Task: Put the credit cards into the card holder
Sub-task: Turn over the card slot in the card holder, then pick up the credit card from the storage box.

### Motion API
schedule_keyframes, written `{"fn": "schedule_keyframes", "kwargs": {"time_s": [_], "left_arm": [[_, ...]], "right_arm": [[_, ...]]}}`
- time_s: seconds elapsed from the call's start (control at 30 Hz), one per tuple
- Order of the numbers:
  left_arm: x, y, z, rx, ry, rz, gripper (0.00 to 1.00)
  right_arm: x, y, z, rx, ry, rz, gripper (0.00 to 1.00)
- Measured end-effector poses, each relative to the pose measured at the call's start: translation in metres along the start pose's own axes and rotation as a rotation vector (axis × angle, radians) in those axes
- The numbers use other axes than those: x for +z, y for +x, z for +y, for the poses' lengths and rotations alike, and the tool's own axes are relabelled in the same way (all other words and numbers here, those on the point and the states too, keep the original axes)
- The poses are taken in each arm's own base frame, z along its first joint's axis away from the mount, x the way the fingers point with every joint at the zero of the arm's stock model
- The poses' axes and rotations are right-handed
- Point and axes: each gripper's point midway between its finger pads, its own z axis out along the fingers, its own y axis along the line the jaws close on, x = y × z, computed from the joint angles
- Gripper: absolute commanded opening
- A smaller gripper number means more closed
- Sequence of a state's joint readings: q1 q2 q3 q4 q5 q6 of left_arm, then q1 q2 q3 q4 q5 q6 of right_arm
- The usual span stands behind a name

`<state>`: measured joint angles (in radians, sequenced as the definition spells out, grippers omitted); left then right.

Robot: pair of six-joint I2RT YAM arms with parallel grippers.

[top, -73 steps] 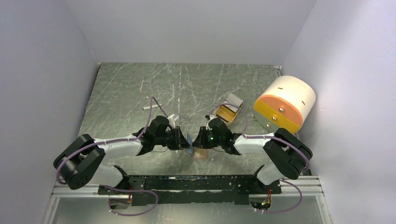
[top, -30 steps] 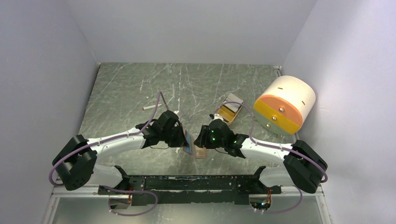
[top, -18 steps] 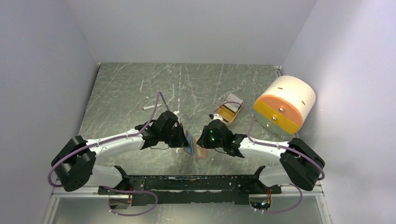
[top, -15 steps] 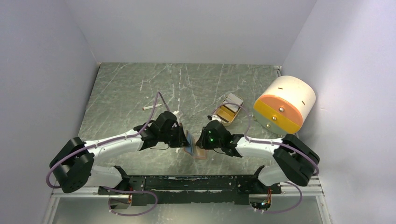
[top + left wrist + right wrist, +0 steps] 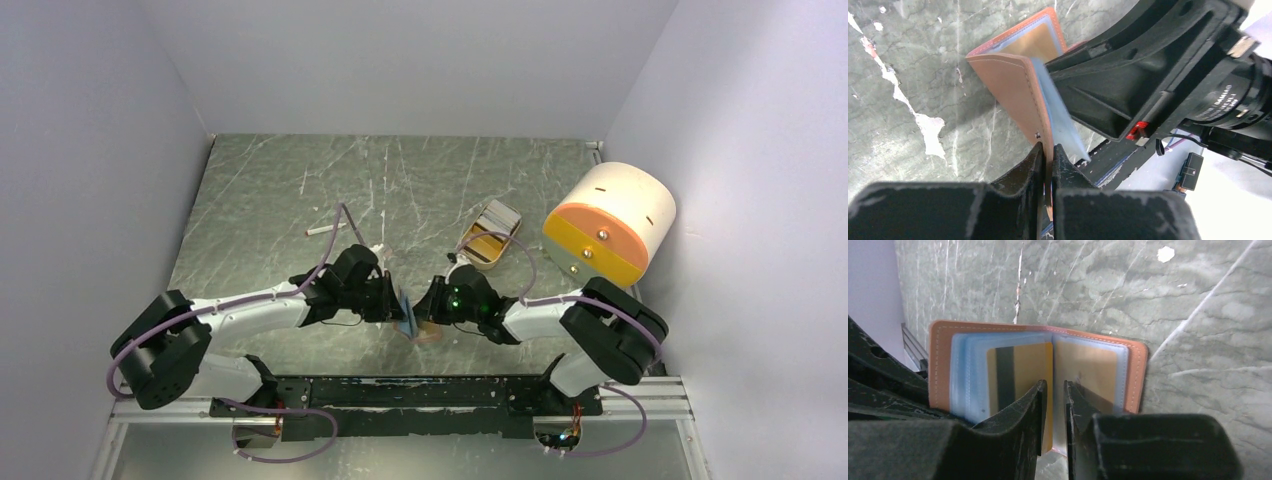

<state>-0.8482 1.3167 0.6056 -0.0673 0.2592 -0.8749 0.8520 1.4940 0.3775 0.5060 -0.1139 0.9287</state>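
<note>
card holder [image 5: 1135,375]: open like a book on the near table [image 5: 300,180], between both arms, one cover raised so its clear sleeves face out.
orange-yellow card [image 5: 1023,375]: at the fold, probably partway into a sleeve.
left gripper [image 5: 1048,160]: clamped on the raised leather cover, apparently to prop it open.
right gripper [image 5: 1054,420]: jaws narrow astride the card's edge; cannot tell if it truly pinches.
tray [image 5: 488,238], cylinder [image 5: 608,225]: well apart, far right.

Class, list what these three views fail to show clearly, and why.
Top view: card holder mostly hidden between left claw and right claw; tan tray's contents too small.
Left wrist: the right arm's black housing covers the holder's inner sleeves.
Right wrist: right claw hides the orange-yellow card's lower part.
</note>
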Motion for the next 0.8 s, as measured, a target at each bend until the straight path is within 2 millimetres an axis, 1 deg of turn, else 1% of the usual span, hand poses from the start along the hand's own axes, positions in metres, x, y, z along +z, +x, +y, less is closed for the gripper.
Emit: {"fn": "schedule_keyframes", "kwargs": {"time_s": [0.13,0.27,0.33,0.4,0.5,0.6,0.7,0.8], "left_arm": [[0.003,0.002,0.004,-0.003,-0.012,0.009,0.09],[0.003,0.001,0.003,0.005,-0.009,0.006,0.09],[0.004,0.001,0.003,0.014,-0.008,0.005,0.09],[0.004,0.0,0.002,0.031,0.002,0.004,0.09],[0.003,-0.001,-0.005,0.069,0.042,0.006,0.11],[0.003,-0.002,-0.007,0.102,0.057,0.004,0.16],[0.003,-0.003,-0.006,0.111,0.055,0.002,0.19],[0.003,-0.005,-0.001,0.093,0.054,0.0,0.27]], "right_arm": [[-0.007,-0.01,-0.008,0.001,0.033,-0.021,0.3],[-0.029,-0.031,-0.026,-0.033,0.125,-0.082,0.42],[-0.041,-0.042,-0.03,-0.061,0.165,-0.11,0.48],[-0.05,-0.052,-0.029,-0.098,0.188,-0.132,0.53],[-0.061,-0.073,-0.021,-0.169,0.223,-0.167,0.58],[-0.073,-0.105,-0.011,-0.254,0.274,-0.223,0.6],[-0.086,-0.144,0.002,-0.352,0.334,-0.286,0.61],[-0.092,-0.176,0.008,-0.433,0.398,-0.325,0.64]]}}
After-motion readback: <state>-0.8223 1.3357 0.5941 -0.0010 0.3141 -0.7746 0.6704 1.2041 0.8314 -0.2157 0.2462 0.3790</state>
